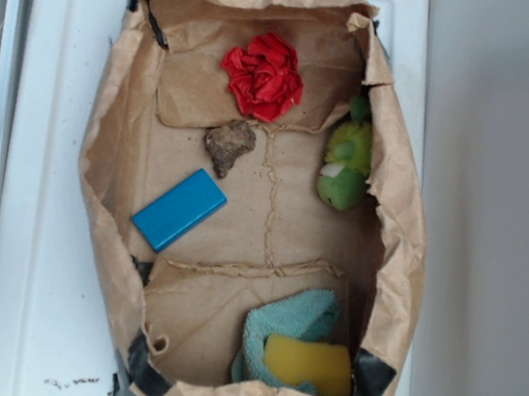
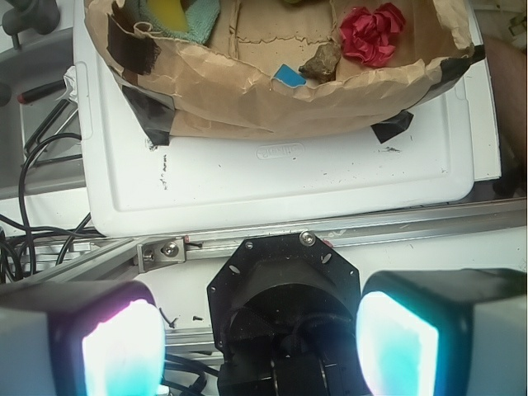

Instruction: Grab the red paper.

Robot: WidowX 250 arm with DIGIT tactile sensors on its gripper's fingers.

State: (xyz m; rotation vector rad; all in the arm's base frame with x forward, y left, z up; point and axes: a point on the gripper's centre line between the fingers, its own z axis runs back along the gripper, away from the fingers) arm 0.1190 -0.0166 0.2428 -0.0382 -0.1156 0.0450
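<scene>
The red paper [image 1: 263,75] is a crumpled rosette-like wad lying at the far end of the brown paper bag [image 1: 106,136] in the exterior view. From the wrist view the red paper [image 2: 372,33] shows at the top right, inside the bag [image 2: 264,95]. My gripper [image 2: 260,342] is far from it, back over the robot's black base, and does not appear in the exterior view. Its two fingers [image 2: 124,346] glow at the bottom corners, wide apart with nothing between them.
Inside the bag lie a brown rock [image 1: 229,145] just below the red paper, a blue block [image 1: 179,209], a green plush toy [image 1: 347,160], and a yellow sponge [image 1: 308,365] on a teal cloth [image 1: 292,320]. The bag's crumpled walls stand up around them. A white tray [image 2: 289,177] bears the bag.
</scene>
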